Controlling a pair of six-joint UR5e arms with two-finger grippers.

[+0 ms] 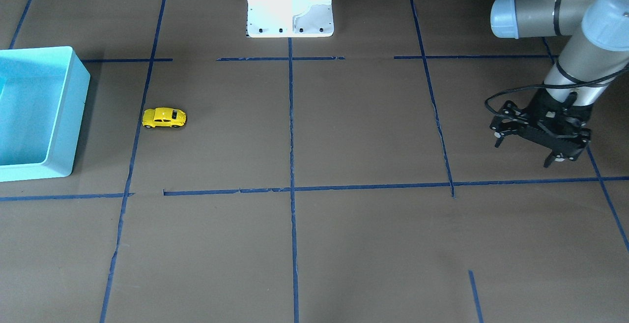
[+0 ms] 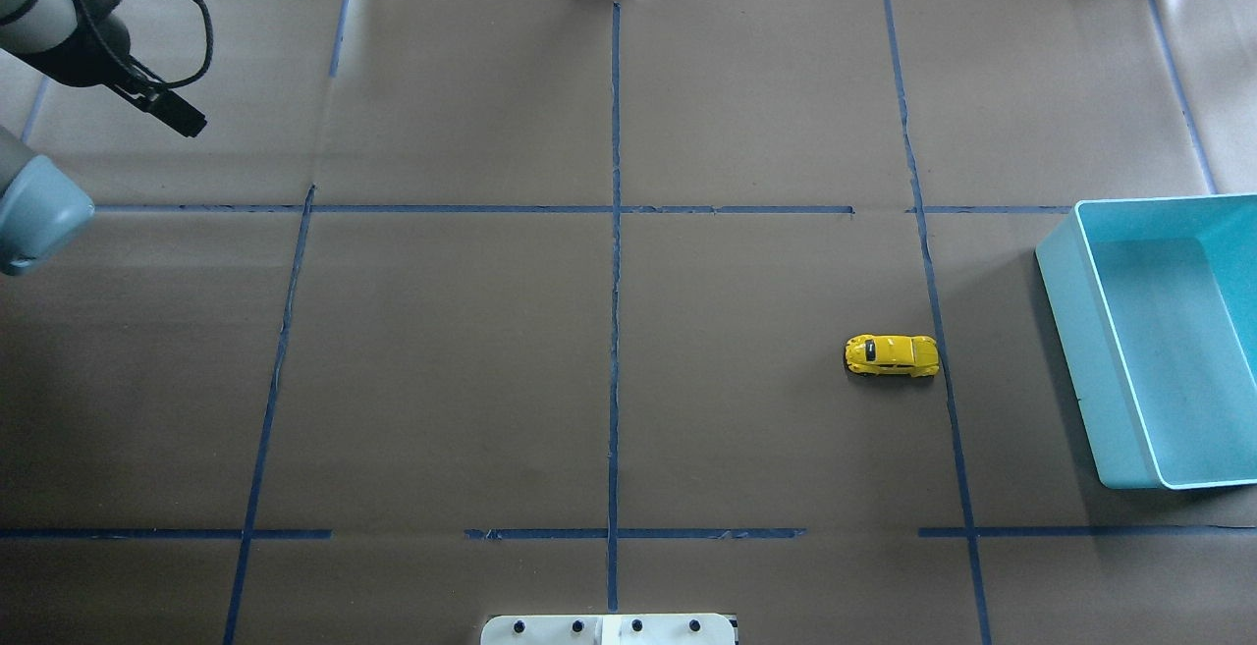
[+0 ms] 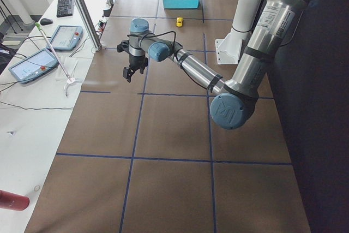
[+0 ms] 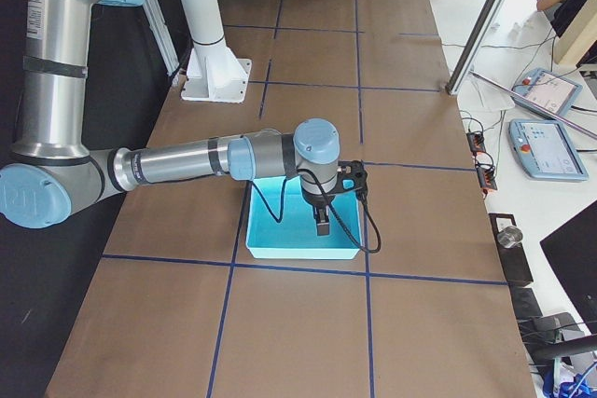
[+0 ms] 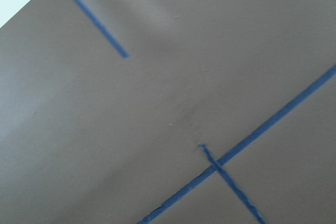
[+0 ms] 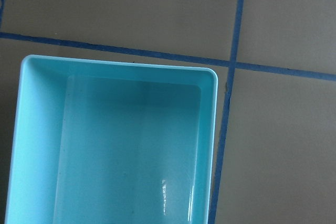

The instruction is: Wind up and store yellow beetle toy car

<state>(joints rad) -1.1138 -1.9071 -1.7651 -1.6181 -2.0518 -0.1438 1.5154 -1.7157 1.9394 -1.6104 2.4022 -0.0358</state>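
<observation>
The yellow beetle toy car (image 1: 164, 117) stands on its wheels on the brown table, a short way from the turquoise bin (image 1: 73, 116). It also shows in the overhead view (image 2: 892, 354) and, far away, in the left side view (image 3: 179, 22). My left gripper (image 1: 523, 153) is open and empty, hovering far from the car at the other end of the table. My right gripper (image 4: 320, 224) hangs over the bin (image 4: 280, 247). It shows only in the right side view, so I cannot tell whether it is open. The bin (image 6: 210, 129) looks empty.
The white robot base (image 1: 290, 18) stands at the robot's edge of the table. Blue tape lines (image 2: 615, 331) divide the brown surface into squares. Control tablets (image 3: 32, 61) lie on a side table beyond the far edge.
</observation>
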